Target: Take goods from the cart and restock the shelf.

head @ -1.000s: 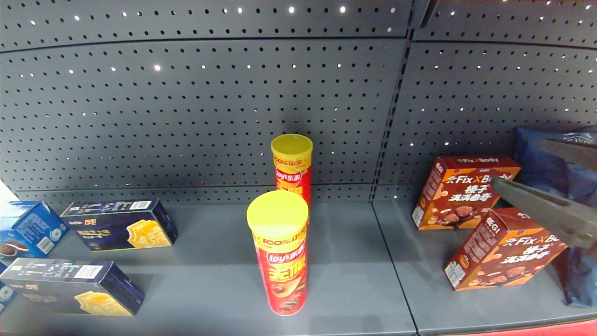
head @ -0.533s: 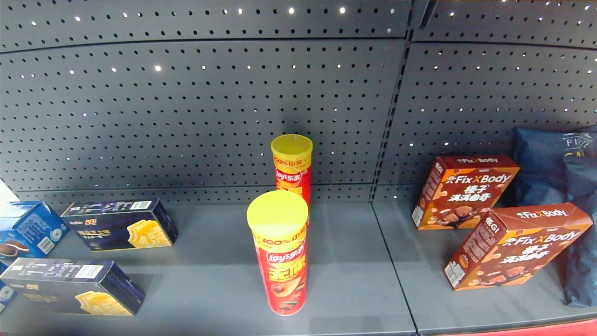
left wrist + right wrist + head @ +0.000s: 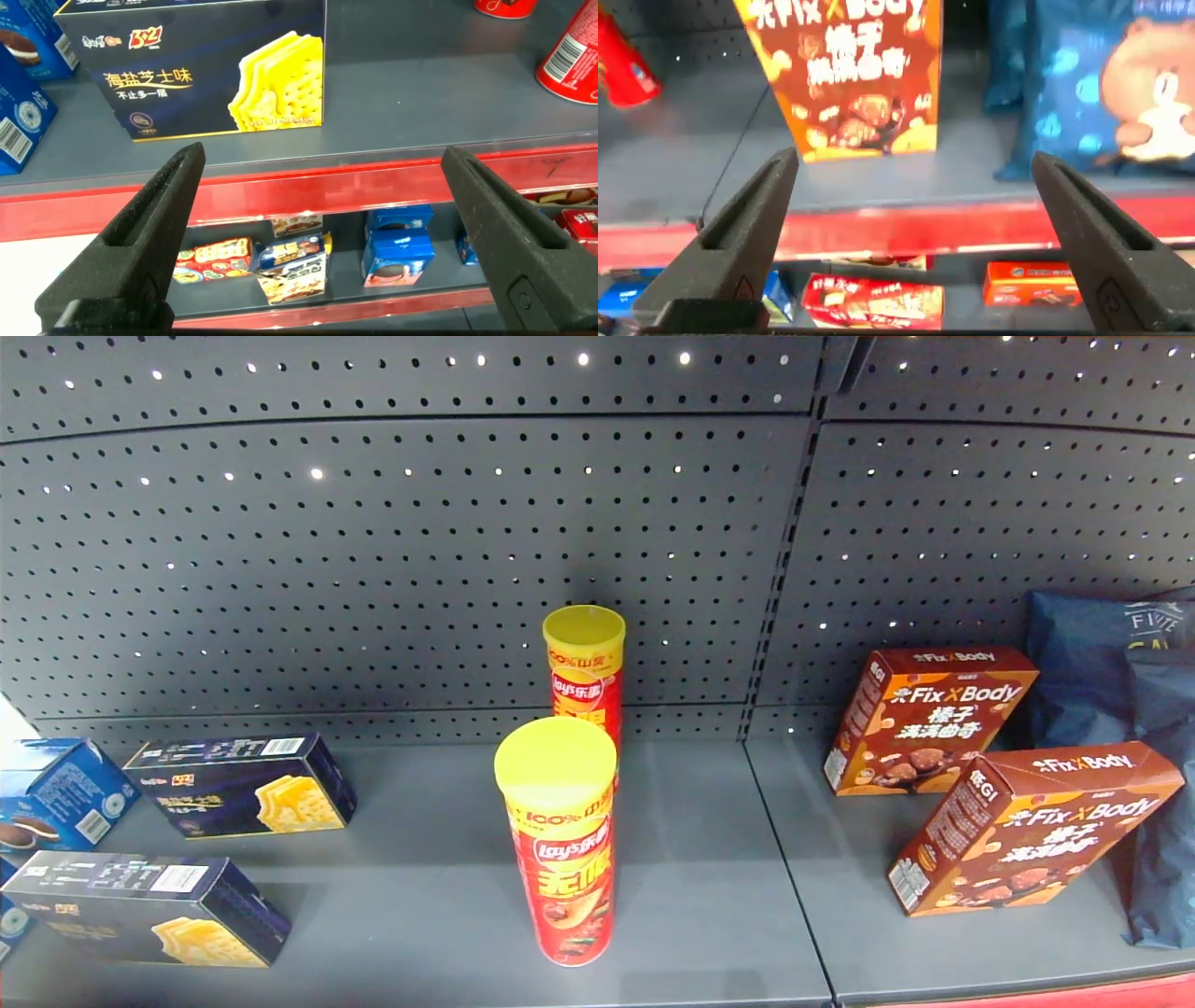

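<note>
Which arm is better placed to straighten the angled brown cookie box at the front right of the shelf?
Probably right. The right gripper is open and empty, facing the brown cookie box; the left gripper faces the navy cracker box, far to the left.

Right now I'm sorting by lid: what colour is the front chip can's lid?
Yellow. The lid on the front chip can shows best in the head view.

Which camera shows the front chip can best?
Head view: the front chip can stands whole, upright, lid to base. Left wrist view shows its lower part; right wrist view part of a red can, which one unclear.
</note>
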`<state>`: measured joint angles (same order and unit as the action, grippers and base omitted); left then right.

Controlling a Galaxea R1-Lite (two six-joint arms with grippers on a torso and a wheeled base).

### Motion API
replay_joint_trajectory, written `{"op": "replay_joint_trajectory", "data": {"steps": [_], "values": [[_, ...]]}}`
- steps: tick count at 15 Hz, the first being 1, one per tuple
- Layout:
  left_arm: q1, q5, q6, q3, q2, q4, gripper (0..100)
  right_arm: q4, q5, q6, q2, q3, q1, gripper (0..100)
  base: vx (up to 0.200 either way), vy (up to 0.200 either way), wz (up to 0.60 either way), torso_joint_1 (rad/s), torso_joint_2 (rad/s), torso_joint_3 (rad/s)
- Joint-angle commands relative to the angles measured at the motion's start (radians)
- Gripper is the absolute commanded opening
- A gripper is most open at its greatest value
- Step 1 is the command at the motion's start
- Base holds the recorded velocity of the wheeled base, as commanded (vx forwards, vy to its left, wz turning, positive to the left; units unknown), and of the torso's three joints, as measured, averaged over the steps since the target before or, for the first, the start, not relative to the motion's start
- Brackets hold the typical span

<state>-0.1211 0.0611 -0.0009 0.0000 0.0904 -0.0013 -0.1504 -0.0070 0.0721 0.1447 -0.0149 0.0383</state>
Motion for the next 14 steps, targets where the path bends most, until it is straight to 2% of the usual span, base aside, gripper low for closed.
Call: {"op": "replay_joint_trajectory", "data": {"steps": [1,4,5,14], "values": [[0.0,0.0,0.001,0.0,0.002,0.0,100,0.08,0.044,-0.006,-0.097,0.015,-0.06,100,0.0,0.0,0.0,0.0,0.0,0.0],[0.0,0.002,-0.001,0.0,0.002,0.0,100,0.109,0.033,-0.034,-0.145,0.015,-0.037,100,0.0,0.0,0.0,0.0,0.0,0.0],[0.0,0.0,0.001,0.0,0.002,0.0,100,0.158,0.009,-0.038,-0.145,0.015,-0.037,100,0.0,0.0,0.0,0.0,0.0,0.0],[0.0,0.0,-0.001,0.0,0.002,0.0,100,0.153,0.013,-0.061,-0.145,0.015,-0.038,100,0.0,0.0,0.0,0.0,0.0,0.0]]}}
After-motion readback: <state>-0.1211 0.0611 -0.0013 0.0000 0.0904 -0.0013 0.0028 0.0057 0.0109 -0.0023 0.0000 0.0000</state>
